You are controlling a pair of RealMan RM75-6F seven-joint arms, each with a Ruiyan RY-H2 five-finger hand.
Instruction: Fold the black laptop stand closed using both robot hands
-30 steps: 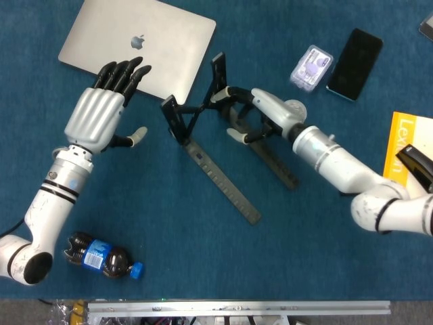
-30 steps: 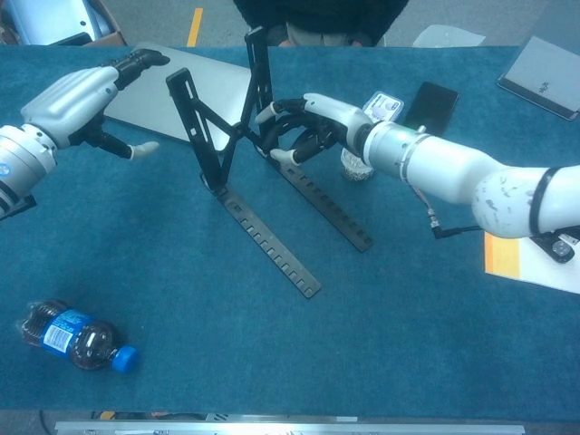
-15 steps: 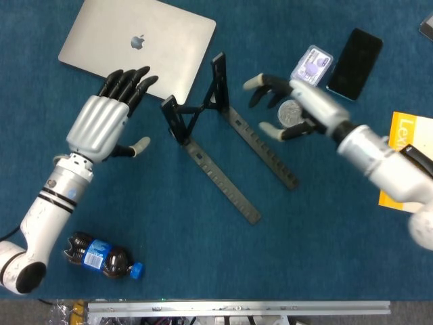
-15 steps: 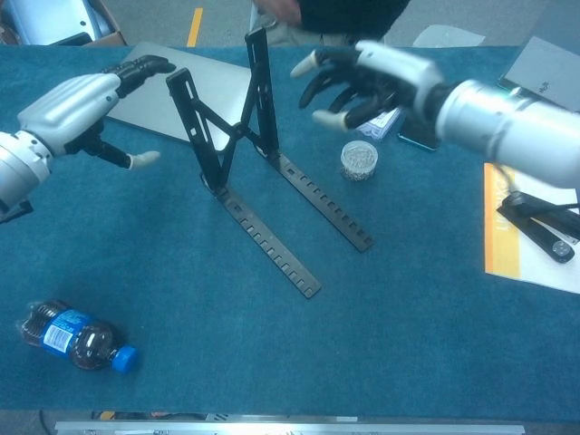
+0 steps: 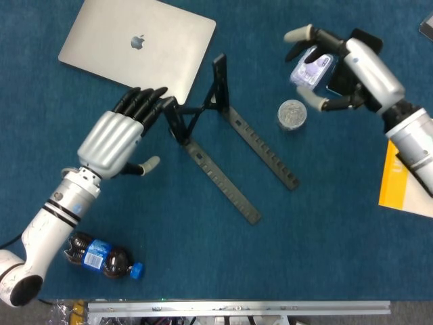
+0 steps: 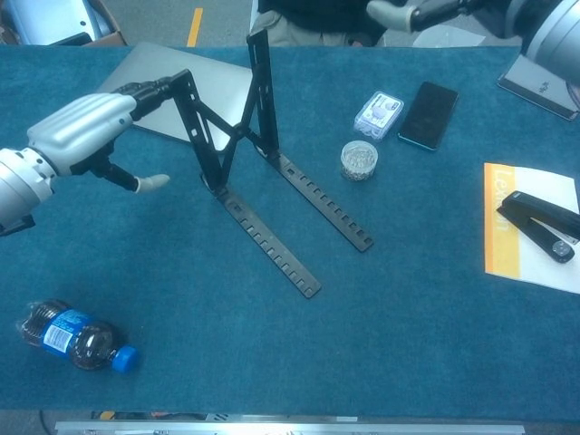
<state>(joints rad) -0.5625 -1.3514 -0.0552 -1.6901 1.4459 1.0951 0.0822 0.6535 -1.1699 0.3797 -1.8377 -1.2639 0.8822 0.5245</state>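
Note:
The black laptop stand [image 5: 220, 183] [image 6: 272, 249] stands unfolded on the blue table, its two notched rails lying flat and its crossed uprights raised at the far end. My left hand [image 5: 118, 139] [image 6: 86, 127] is stretched out flat with fingers straight, and its fingertips [image 6: 156, 88] reach the top of the stand's left upright; I cannot tell if they touch it. It holds nothing. My right hand [image 5: 345, 64] [image 6: 426, 11] hovers raised at the back right, fingers spread and empty, well away from the stand.
A silver laptop [image 5: 135, 40] lies behind the stand. A small lidded jar [image 5: 292, 114], a clear pill box [image 6: 379, 111] and a phone [image 6: 428, 114] sit at the right. A stapler on a yellow booklet [image 6: 535, 222] is far right. A cola bottle [image 5: 101, 256] lies front left.
My right hand let go of the stand's right upright and lifted away to the back right. My left hand moved right until its fingertips reached the left upright.

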